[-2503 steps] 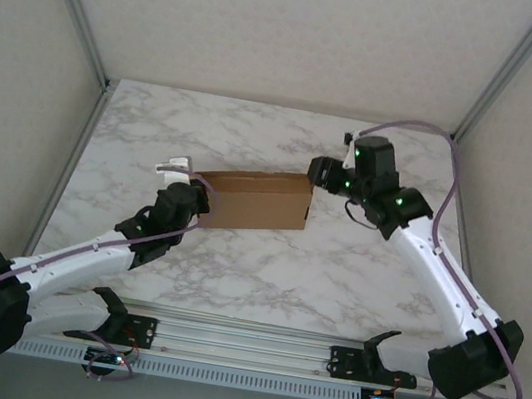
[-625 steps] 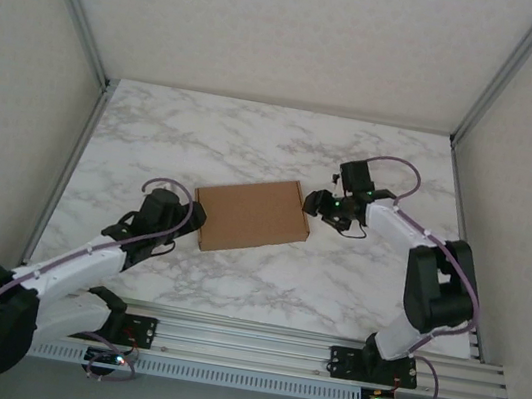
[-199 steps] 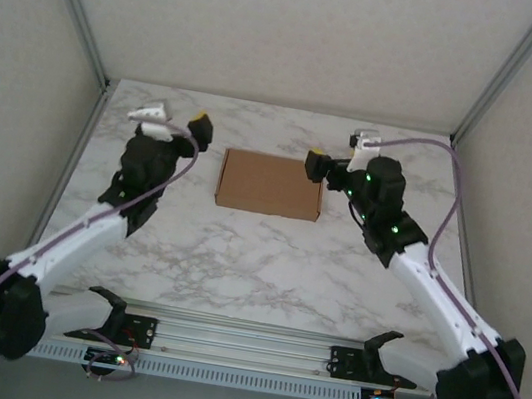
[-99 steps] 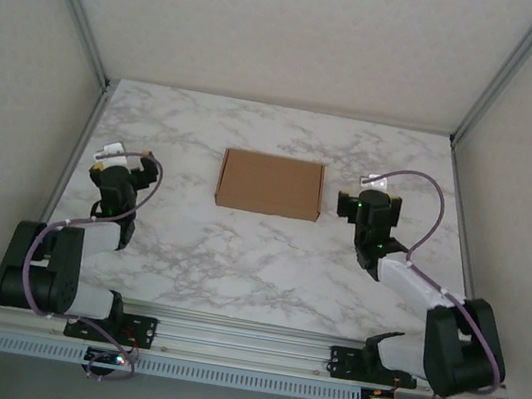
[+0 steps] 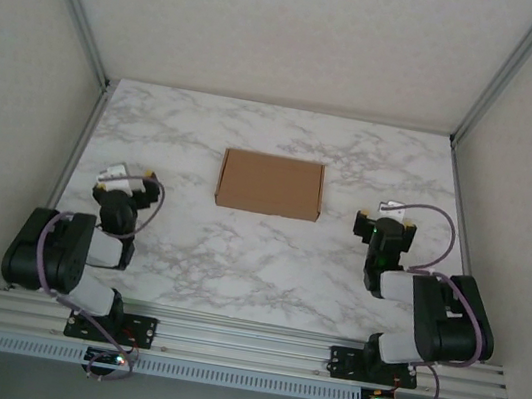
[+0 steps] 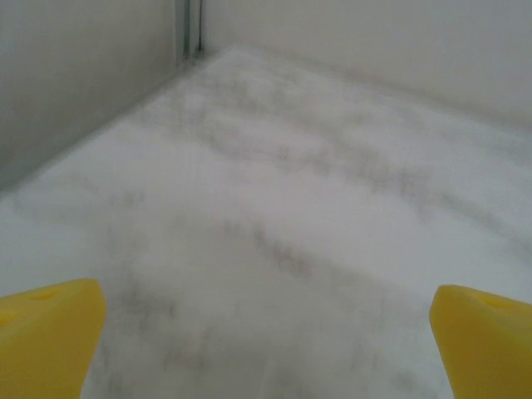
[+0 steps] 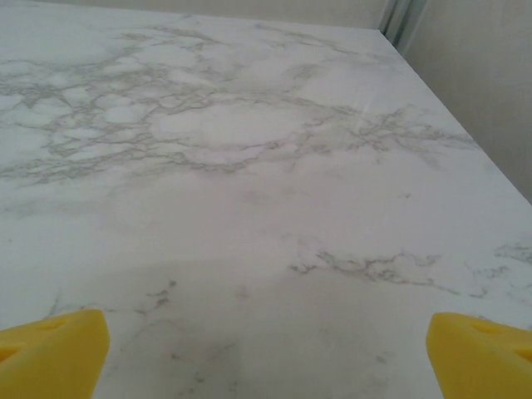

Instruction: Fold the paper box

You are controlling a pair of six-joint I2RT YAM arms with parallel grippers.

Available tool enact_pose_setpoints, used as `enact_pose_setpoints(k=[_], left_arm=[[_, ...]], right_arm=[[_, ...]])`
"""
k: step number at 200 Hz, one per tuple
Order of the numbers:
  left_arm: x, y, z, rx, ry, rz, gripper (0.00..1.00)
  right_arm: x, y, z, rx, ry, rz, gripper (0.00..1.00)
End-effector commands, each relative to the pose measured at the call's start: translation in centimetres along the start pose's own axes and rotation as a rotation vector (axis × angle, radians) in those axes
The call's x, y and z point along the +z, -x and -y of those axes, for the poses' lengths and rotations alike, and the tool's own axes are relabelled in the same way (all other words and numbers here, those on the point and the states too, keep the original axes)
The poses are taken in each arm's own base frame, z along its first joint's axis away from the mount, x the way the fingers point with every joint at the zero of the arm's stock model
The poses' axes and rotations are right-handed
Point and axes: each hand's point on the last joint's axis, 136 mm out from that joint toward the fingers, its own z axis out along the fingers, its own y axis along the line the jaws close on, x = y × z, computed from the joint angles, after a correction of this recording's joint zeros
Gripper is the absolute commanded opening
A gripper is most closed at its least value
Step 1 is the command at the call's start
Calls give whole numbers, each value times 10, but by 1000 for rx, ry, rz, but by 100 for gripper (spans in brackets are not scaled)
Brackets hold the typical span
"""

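From the top external view, the paper box lies flat and closed on the marble table. It is a plain brown rectangle in the middle of the far half, its long sides parallel to the near edge. Both arms are tucked down close to their bases. The left gripper sits near the table's left edge and the right gripper toward the right side. Each is well apart from the box, which lies between them and a little farther back. Neither gripper touches the box, and at this size their jaws look spread.

In the left wrist view, the left gripper has its jaws as wide as they go. One yellow fingertip is at the lower left corner of the frame and the other at the lower right. Only bare marble lies between them, with nothing held. The picture is soft, so the dark line at the upper left seems to be a frame post against the wall.

In the right wrist view, the right gripper is likewise fully spread, its yellow fingertips at the two lower corners. Empty grey-veined marble lies between them, and the gripper grips nothing.
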Motion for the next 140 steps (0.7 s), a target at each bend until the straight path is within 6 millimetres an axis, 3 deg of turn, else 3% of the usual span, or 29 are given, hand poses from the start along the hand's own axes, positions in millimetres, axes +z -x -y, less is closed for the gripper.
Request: enact_pose_setpoints(k=[1, 11, 32, 140], left_arm=[[7, 42, 33, 43, -106, 145, 99], [10, 41, 30, 24, -104, 129, 99], [10, 41, 29, 22, -104, 124, 99], [10, 41, 29, 16, -114, 126, 99]], right_arm=[[9, 17, -12, 33, 75, 93, 99], [15, 22, -13, 45, 87, 78, 99], [23, 14, -16, 91, 219, -11, 99], [23, 15, -18, 75, 207, -5, 99]])
